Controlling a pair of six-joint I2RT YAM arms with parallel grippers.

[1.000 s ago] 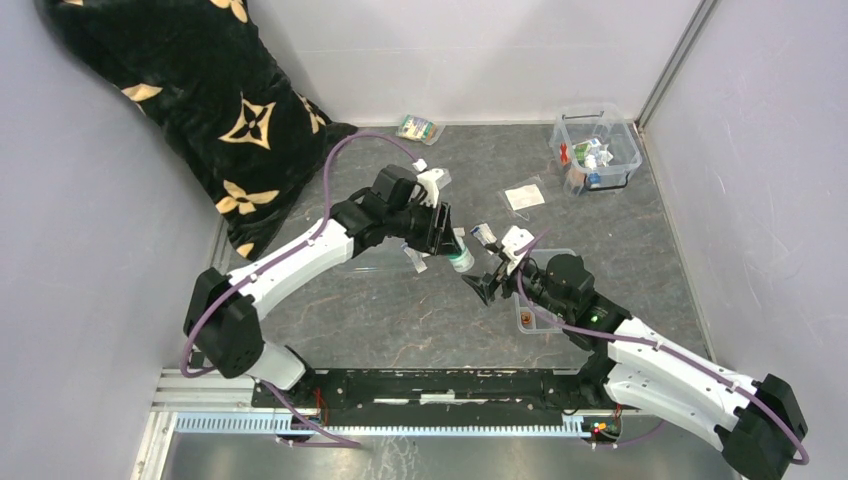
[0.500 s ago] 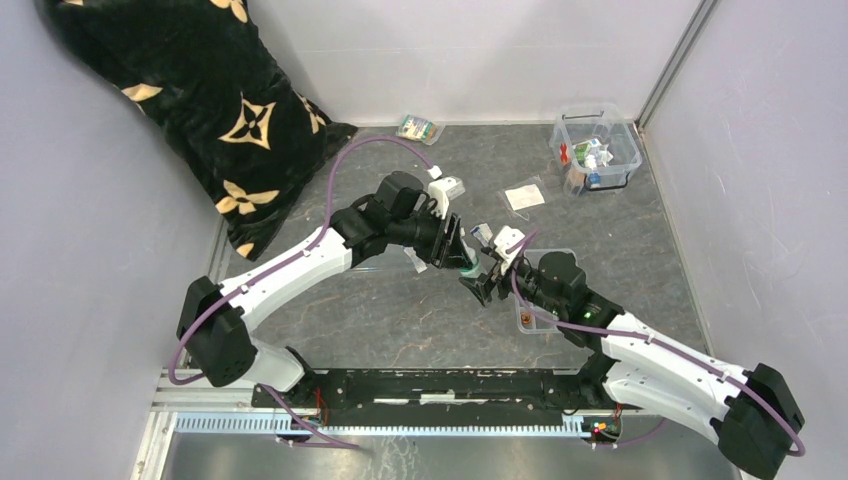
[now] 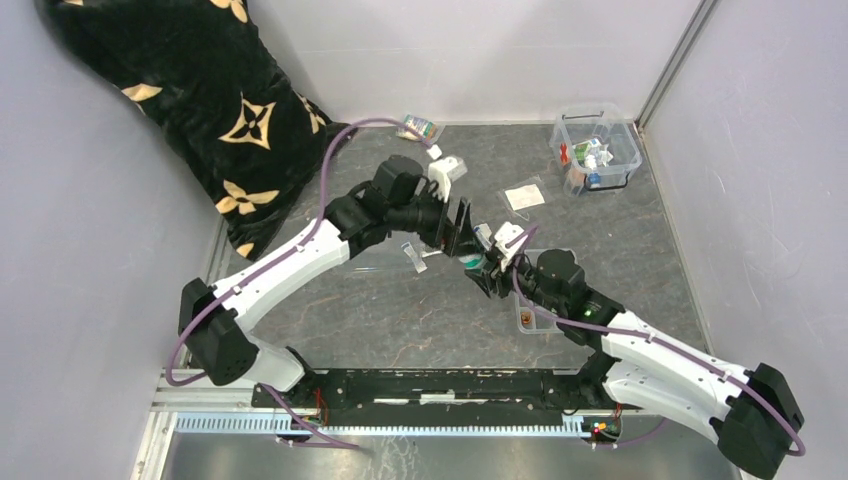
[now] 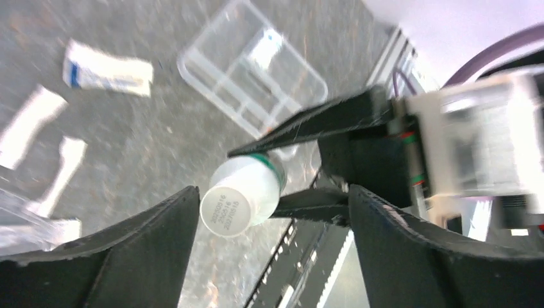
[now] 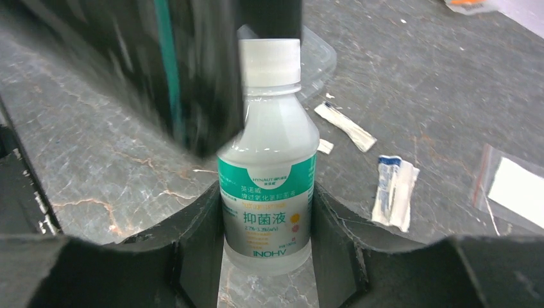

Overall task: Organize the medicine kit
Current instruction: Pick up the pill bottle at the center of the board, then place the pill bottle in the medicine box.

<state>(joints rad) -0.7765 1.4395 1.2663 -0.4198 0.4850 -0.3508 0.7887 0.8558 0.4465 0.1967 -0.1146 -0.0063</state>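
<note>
Handover done: left pincer [image 4: 271,192] has let go, jaws wide; right pincer [image 5: 266,215] now clamps antiseptic bottle [image 5: 268,160], likely bound for medicine kit [image 3: 597,150].

The left gripper [image 3: 461,236] and right gripper [image 3: 481,272] flank a bottle [image 3: 467,262] at centre, the medicine kit [image 3: 596,150] well apart at far right.
</note>
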